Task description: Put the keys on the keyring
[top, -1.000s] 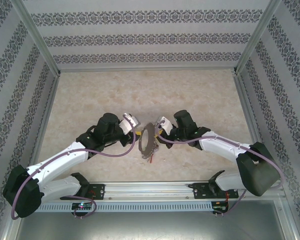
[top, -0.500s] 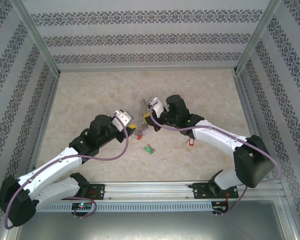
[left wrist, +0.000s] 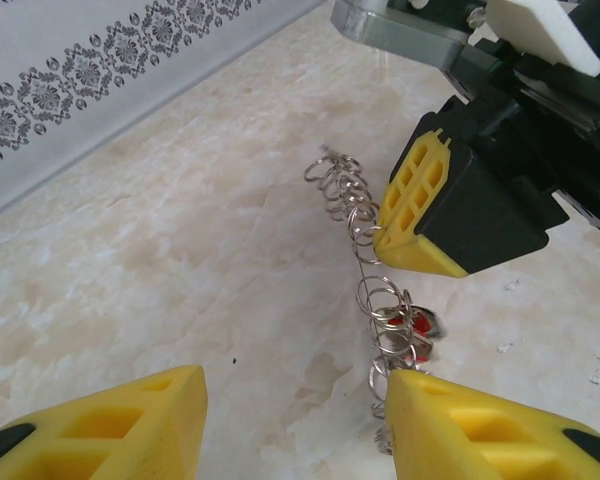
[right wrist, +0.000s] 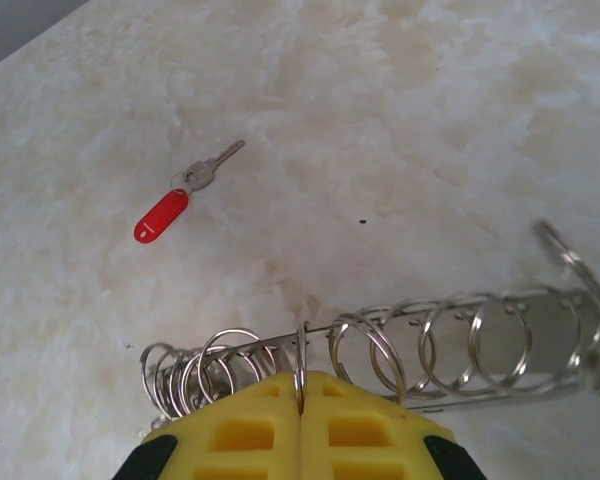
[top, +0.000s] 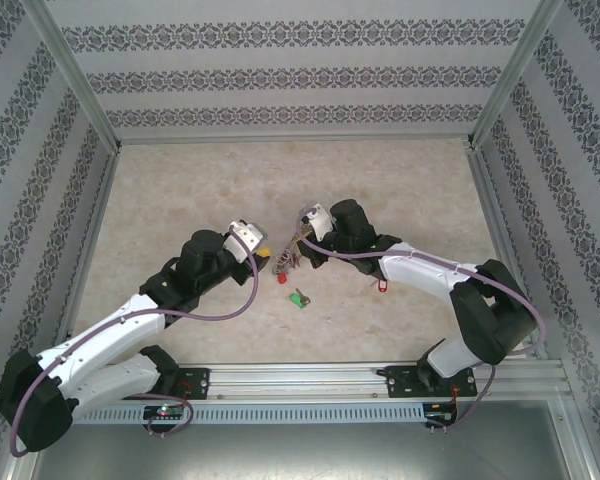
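Pinching keyring (right wrist: pixel 450 312) in right tool (right wrist: pixel 300 398); left tool (left wrist: pixel 295 425) half-spread beside it. Red-tagged key (right wrist: pixel 163 216) loose on worktop (right wrist: pixel 430 120), lettering illegible.

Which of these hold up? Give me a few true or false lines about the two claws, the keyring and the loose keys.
1. The right claw is shut on the keyring. True.
2. The left claw is clamped on the keyring too. False: its jaws stand open, clamping nothing.
3. A red-tagged key lies loose on the table. True.
4. The green-tagged key hangs on the keyring. False: it lies on the table, apart from the ring.
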Action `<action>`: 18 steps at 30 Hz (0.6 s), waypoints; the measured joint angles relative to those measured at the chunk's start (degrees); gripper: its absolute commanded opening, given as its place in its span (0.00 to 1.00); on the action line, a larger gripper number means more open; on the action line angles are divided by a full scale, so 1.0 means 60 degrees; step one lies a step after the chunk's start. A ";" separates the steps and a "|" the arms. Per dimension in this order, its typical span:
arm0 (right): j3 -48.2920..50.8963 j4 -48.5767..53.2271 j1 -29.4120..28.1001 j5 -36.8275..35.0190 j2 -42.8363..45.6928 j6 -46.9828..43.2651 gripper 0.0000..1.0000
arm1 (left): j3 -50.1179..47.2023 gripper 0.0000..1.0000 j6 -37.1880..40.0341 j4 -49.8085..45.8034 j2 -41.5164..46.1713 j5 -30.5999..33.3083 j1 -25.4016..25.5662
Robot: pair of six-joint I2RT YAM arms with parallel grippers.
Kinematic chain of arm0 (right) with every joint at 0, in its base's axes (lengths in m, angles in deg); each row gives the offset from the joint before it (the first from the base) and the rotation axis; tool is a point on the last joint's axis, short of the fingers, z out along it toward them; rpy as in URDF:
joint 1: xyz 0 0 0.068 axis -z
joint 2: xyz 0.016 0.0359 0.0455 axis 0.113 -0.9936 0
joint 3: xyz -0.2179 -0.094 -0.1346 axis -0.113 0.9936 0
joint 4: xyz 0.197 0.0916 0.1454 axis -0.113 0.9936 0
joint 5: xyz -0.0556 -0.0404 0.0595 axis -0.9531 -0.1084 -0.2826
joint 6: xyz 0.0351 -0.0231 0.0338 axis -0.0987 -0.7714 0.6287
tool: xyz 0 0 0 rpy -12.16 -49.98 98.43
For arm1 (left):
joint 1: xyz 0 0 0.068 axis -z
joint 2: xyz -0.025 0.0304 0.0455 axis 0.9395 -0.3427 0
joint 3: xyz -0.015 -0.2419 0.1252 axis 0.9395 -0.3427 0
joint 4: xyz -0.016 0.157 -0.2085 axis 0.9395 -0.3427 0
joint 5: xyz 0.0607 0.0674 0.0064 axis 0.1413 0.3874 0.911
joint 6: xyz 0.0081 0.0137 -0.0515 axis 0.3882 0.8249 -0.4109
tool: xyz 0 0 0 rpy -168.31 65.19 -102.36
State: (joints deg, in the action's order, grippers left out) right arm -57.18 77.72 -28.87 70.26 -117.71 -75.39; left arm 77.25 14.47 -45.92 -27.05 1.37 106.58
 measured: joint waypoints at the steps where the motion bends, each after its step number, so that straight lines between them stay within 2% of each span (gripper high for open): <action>1: 0.0011 -0.0036 0.0000 -0.0036 0.0000 0.0022 0.00 | -0.0004 0.51 -0.0004 0.0000 -0.0040 0.0000 0.0000; 18: 0.0328 0.0091 0.0208 -0.0470 0.0423 0.0168 0.00 | 0.0000 0.51 -0.0036 0.0000 -0.0175 0.0000 0.0000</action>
State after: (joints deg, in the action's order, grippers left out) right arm -55.22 78.27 -27.62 67.44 -115.17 -74.38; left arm 77.25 14.25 -45.92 -28.10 1.37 106.58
